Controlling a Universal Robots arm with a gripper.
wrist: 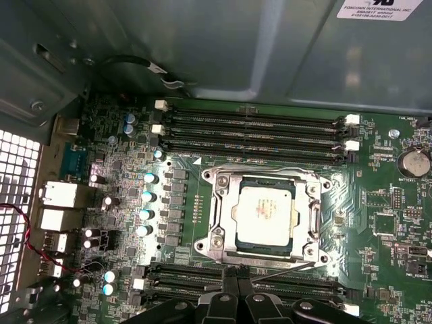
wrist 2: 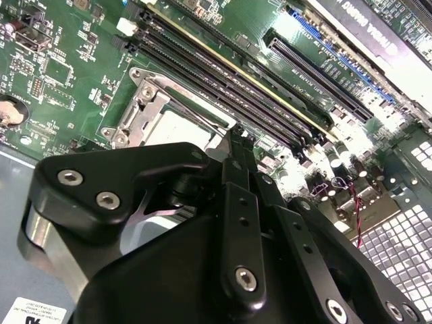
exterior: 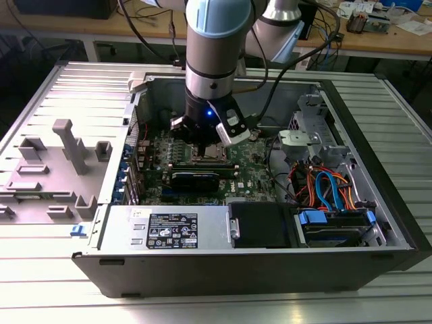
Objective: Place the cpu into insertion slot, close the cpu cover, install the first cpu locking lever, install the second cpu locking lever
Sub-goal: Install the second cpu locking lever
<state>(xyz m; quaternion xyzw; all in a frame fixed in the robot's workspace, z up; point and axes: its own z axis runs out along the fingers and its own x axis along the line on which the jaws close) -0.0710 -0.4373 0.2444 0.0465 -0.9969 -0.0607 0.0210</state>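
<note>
Computer case (exterior: 378, 223) lies open on its side on a ribbed metal table (exterior: 61, 283), with the Universal Robots arm (exterior: 214, 54) reaching down into its middle in the exterior view. Inside, the green motherboard (wrist: 398, 223) carries black memory slots (wrist: 256, 131) on the far side of the socket and another bank on the near side, beside the gripper. A black card (exterior: 194, 179) sits just near of the socket in the exterior view. The cpu cover (wrist: 314, 217), a thin silvery frame, appears to lie down flat around the cpu (wrist: 265, 214), which sits in the insertion slot with its pale metal top showing through the open middle. A thin wire lever (wrist: 283, 268) runs slantwise along the near edge of the socket, just beyond the gripper's tips. The gripper (wrist: 237, 273) hovers at that near edge, its two black fingers (wrist 2: 237, 145) drawn together with nothing seen between them. The cpu looks light, stiff and fragile underneath, best taken by its edges; the cover is thin springy sheet, to be pressed on its rim; the lever is slim, springy wire, likely slippery, to be caught at its bent end
</note>
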